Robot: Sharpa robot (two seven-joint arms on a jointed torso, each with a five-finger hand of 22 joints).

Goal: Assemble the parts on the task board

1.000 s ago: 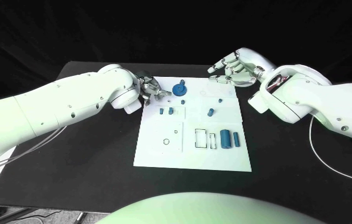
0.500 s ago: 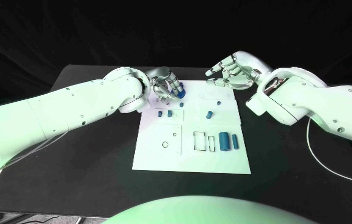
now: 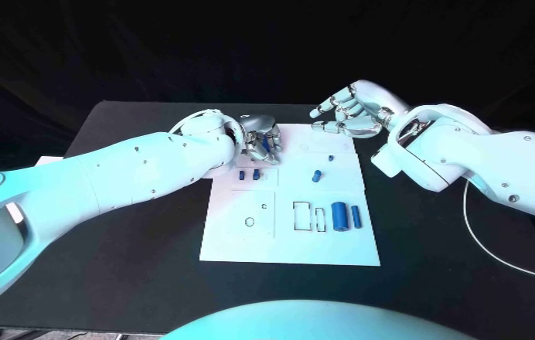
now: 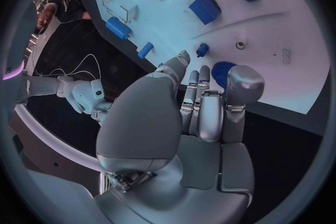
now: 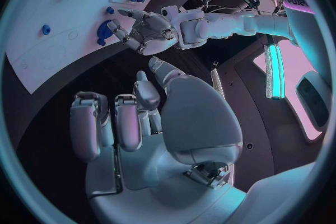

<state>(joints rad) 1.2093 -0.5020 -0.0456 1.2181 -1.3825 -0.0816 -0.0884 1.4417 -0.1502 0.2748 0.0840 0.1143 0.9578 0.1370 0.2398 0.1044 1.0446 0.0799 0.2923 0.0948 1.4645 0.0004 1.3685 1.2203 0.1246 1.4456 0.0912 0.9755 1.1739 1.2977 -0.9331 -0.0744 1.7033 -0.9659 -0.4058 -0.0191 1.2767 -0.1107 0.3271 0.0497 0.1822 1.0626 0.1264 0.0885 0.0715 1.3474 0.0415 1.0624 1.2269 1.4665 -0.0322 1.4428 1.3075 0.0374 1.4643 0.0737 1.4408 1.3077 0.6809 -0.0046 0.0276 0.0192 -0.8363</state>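
The white task board (image 3: 240,239) lies mid-table. My left hand (image 3: 262,143) is over its far left corner, fingers and thumb part open above the round blue part (image 4: 223,73), which also shows at that hand's fingertips (image 5: 105,29). Two small blue blocks (image 3: 247,175) lie just nearer than that hand. A short blue peg (image 3: 317,175) and a tiny one (image 3: 331,157) sit further right. A thick blue cylinder (image 3: 340,216) and a slim one (image 3: 356,216) stand beside outlined slots. My right hand (image 3: 351,112) hovers past the board's far right corner, fingers loosely bent, holding nothing.
The board's near half (image 3: 290,247) is white. Black tabletop (image 3: 134,232) surrounds it on both sides. A thin white cable (image 3: 474,228) runs along the table's right side. My left forearm (image 3: 123,174) crosses the table left of the board.
My left hand has swung right from beside the round blue part to above it, and its fingers have closed a little. The right hand has kept its place.
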